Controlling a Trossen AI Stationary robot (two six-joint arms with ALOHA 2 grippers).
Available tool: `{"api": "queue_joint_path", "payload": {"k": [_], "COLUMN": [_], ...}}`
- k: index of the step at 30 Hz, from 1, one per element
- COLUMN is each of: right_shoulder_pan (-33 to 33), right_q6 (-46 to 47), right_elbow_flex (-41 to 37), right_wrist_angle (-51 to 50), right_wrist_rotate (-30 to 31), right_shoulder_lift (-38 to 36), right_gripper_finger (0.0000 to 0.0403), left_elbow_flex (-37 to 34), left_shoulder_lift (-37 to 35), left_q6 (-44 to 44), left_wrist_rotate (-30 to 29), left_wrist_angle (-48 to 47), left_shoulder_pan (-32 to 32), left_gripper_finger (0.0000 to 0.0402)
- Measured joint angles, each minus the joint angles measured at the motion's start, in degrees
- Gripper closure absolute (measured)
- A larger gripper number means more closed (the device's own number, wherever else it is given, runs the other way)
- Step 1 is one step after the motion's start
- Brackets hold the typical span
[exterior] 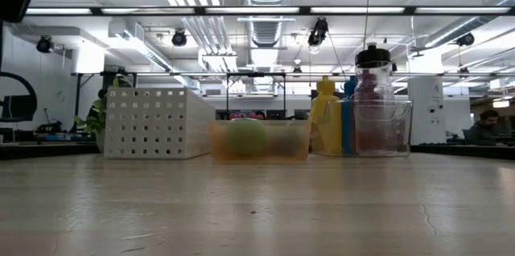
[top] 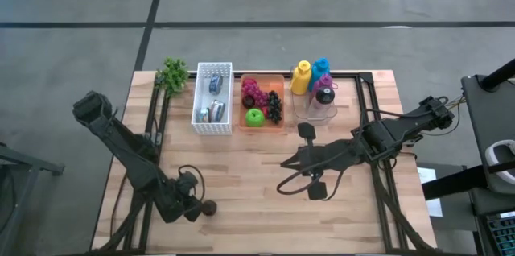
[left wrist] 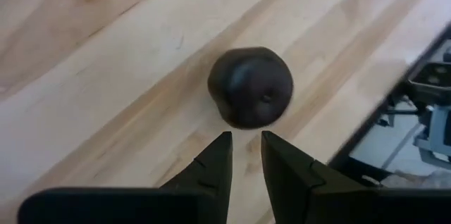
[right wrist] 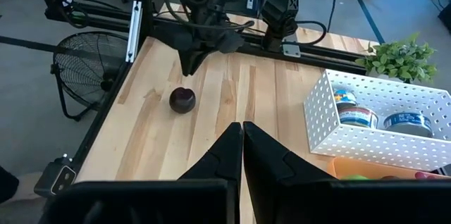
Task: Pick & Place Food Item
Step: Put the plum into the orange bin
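Left wrist view: my left gripper [left wrist: 245,155], its tips nearly together and holding nothing, sits just short of the dark round fruit [left wrist: 250,86] lying loose on the surface [left wrist: 106,76]; advancing so narrow risks nudging it into a roll.

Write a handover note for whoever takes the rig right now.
Left hand: nearly shut, empty, low at the table's front left, tips just short of the dark plum, which lies loose on the wood.
Right hand: shut, empty, raised over mid-table.
Orange tray at the back holds the green apple and berries; white basket holds cans.
Done: nothing visibly placed.
Left: open, grasp plum, place it, likely in the tray.
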Motion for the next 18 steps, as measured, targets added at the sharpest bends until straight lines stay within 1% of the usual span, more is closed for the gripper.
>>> {"api": "queue_joint_path", "payload": {"k": [7, 18], "right_shoulder_pan": [0.0, 0.0], "right_q6": [-0.02, -0.2], "right_elbow_flex": [0.0, -0.04], "right_wrist_angle": [0.02, 0.02], "right_wrist_rotate": [0.0, -0.01], "right_shoulder_lift": [0.0, 0.0], "right_gripper_finger": [0.0394, 0.0394], "left_elbow_flex": [-0.04, -0.04], "left_shoulder_lift": [4.24, 10.45], "left_q6": [-0.05, -1.5], "left_wrist_rotate": [-0.22, -0.26], "left_wrist_angle": [0.6, 7.79], "left_shoulder_pan": [0.87, 1.46], "left_gripper_finger": [0.0321, 0.0321]}}
